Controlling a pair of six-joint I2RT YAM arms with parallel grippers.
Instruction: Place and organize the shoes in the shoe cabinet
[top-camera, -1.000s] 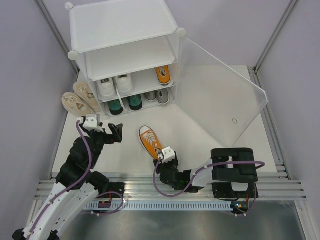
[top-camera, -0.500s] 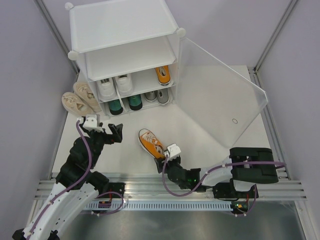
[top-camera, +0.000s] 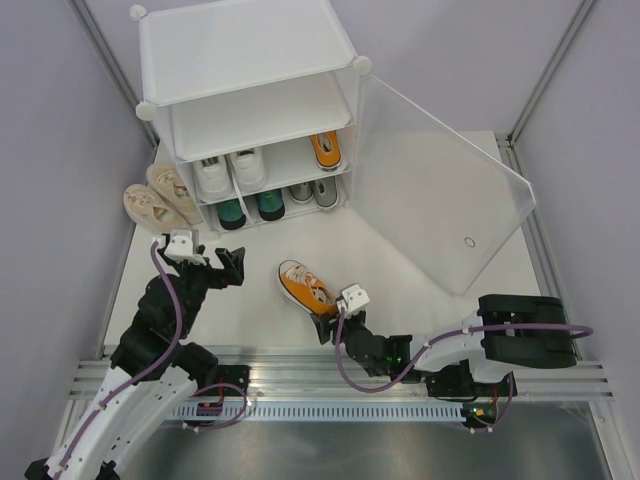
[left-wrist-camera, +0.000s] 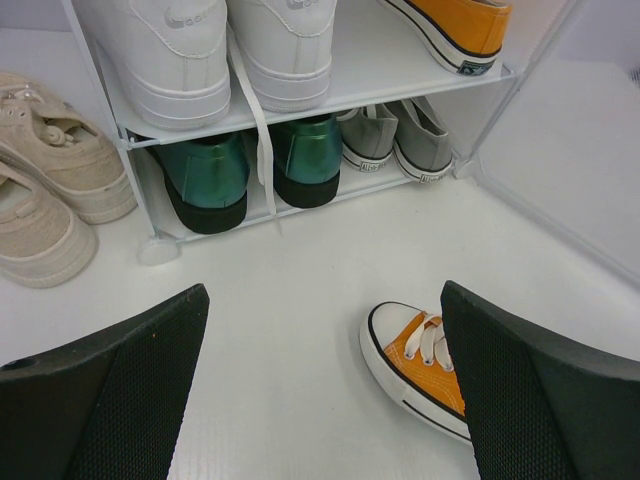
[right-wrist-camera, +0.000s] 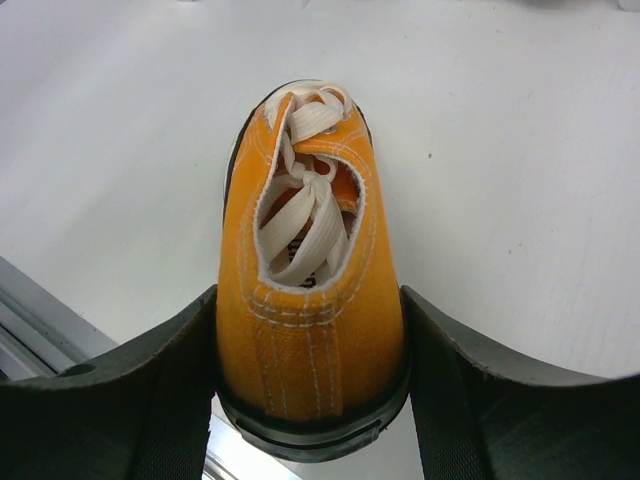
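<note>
An orange shoe (top-camera: 299, 284) with white laces is held with its heel off the table in front of the shoe cabinet (top-camera: 250, 60), toe pointing far-left. My right gripper (top-camera: 335, 318) is shut on its heel; in the right wrist view the fingers (right-wrist-camera: 180, 370) press both sides of the heel (right-wrist-camera: 305, 370). My left gripper (top-camera: 235, 265) hovers open to the shoe's left, nothing between its jaws (left-wrist-camera: 322, 300), the shoe's toe (left-wrist-camera: 415, 355) beside its right finger. In the cabinet stand white shoes (top-camera: 230, 172), an orange shoe (top-camera: 325, 148), green shoes (top-camera: 250, 208) and grey shoes (top-camera: 312, 190).
Two beige shoes (top-camera: 160, 197) lie on the table left of the cabinet, outside it. The clear door (top-camera: 440, 190) stands swung open to the right over the table. A white lace (left-wrist-camera: 262, 140) hangs from the middle shelf over the green shoes. Grey walls close both sides.
My right gripper has drawn the orange shoe's heel to the right and up, turning the toe further left; the right arm's elbow swung right. The left arm has stayed still.
</note>
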